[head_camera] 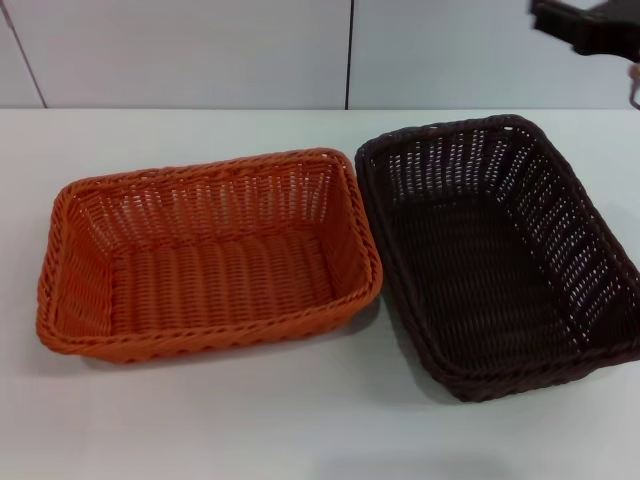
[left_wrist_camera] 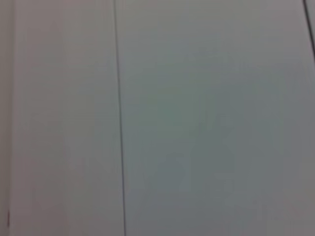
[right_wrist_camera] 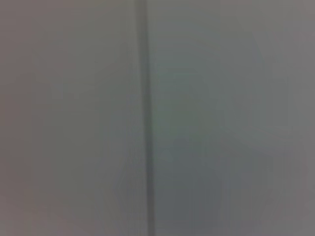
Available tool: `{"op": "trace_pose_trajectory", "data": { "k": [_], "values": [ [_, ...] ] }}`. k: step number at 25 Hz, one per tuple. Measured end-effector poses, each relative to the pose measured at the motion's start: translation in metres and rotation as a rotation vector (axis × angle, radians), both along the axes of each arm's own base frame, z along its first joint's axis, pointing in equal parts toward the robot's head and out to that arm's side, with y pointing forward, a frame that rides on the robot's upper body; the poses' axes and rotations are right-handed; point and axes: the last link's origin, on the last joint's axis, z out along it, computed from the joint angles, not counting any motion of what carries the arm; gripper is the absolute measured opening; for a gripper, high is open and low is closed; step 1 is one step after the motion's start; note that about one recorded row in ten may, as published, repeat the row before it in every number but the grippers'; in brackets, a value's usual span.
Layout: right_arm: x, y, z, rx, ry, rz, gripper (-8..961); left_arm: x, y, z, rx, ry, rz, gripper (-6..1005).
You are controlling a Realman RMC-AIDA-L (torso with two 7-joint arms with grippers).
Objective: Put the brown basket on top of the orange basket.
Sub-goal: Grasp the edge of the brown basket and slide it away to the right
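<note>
The white bench (head_camera: pixel 300 420) carries just two things, side by side. On the left sits the orange basket (head_camera: pixel 75 300), upright and open to the ceiling, with nothing inside it. Its long side runs roughly across the bench, slightly skewed. Just beside it on the right, their near corners almost touching or touching, I cannot tell which, lies the brown basket (head_camera: pixel 600 260), also upright and with nothing in it. It is turned so that its long side runs away from the robot and its near right corner reaches the edge of the head view. Nothing lies between the baskets or on top of either one. Behind the bench stands a pale panelled wall (head_camera: pixel 200 50) with dark vertical seams.

Far to the right and high up, the right gripper (head_camera: pixel 590 25) shows only as a dark shape at the upper right corner of the head view. It hangs above and beyond the brown basket's far right corner, well apart from it. The orange basket is farther off to the gripper's left. Whether its fingers are spread or pressed together I cannot tell. The left gripper is nowhere to be seen. Both wrist views face only the pale wall and a dark seam.
</note>
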Motion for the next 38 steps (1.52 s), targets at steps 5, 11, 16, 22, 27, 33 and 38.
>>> {"op": "trace_pose_trajectory", "data": {
  "k": [5,11,16,22,27,33,38],
  "values": [
    [-0.038,-0.015,0.006,-0.335,-0.274,-0.008,829,-0.006,-0.004,-0.001,0.009,-0.008,0.017,802],
    [-0.055,-0.043,0.005,-0.685,-0.506,0.08,829,-0.007,0.0,-0.002,0.002,-0.008,0.022,802],
    [-0.049,-0.065,0.002,-0.887,-0.645,0.116,829,-0.01,0.003,-0.003,-0.005,-0.018,0.038,802],
    [-0.04,-0.083,-0.006,-1.036,-0.707,0.12,829,-0.011,0.006,-0.005,-0.016,-0.023,0.042,802],
    [-0.028,-0.083,-0.018,-1.102,-0.742,0.077,829,-0.01,0.007,-0.006,-0.017,-0.026,0.039,802],
    [-0.02,-0.074,-0.03,-1.123,-0.767,0.047,828,-0.008,0.008,-0.008,-0.024,-0.028,0.031,802],
    [-0.013,-0.062,-0.046,-1.125,-0.821,0.005,827,-0.006,0.009,-0.01,-0.031,-0.026,0.026,802]
  ]
}}
